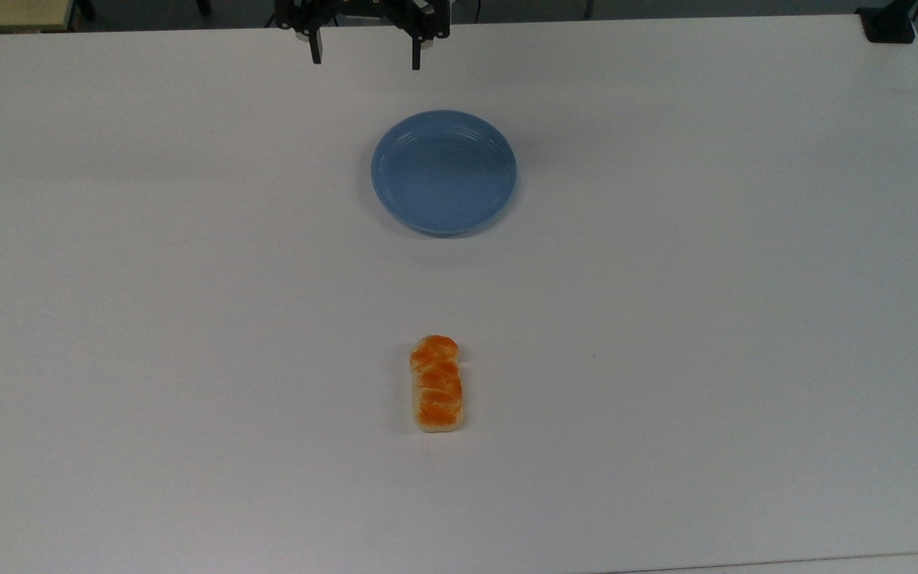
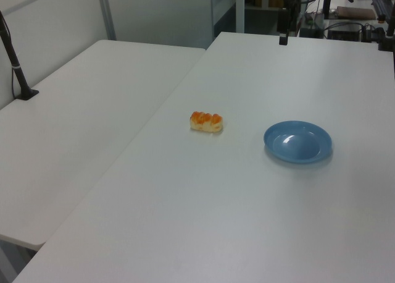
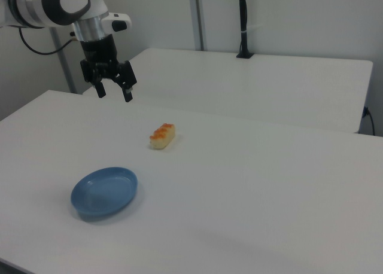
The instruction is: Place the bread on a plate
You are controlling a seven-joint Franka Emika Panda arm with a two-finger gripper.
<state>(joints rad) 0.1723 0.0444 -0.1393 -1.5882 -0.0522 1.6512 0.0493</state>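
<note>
Top view: gripper (image 1: 365,54) at 12 o'clock, jaws spread, empty. Plate (image 1: 444,172) centre, seemingly bare. Bread (image 1: 436,383) at 6 o'clock, untouched. Step: approach. Next: descend over loaf.

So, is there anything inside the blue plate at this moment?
No. The plate shows only its own blue surface with faint ridges, and all of its inside is in view. The bread lies apart on the table, and the open gripper hangs away from both.
</note>
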